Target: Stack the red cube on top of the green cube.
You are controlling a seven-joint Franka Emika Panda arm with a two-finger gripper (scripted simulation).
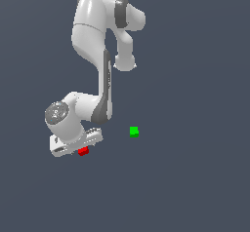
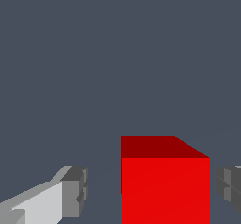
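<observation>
Gripper point(image 2: 150, 190) sits low over the red cube point(image 2: 165, 185), fingers spread either side, not clamped; cube is off-centre, nearer one finger point(image 2: 229, 185). Closing could nudge or twist it, giving a skewed grasp. Green cube point(image 1: 134, 131) waits apart on the surface point(image 1: 195, 177), toward the exterior view's right.

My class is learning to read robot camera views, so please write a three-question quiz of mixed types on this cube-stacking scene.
1. True or false: the red cube sits between the gripper fingers.
2. Seen in the exterior view, the green cube lies: A) under the gripper, B) apart, toward that view's right, C) on the red cube.
3. Fill in: the fingers are ____ of the red cube.

Key: 1 true; 2 B; 3 clear.
</observation>
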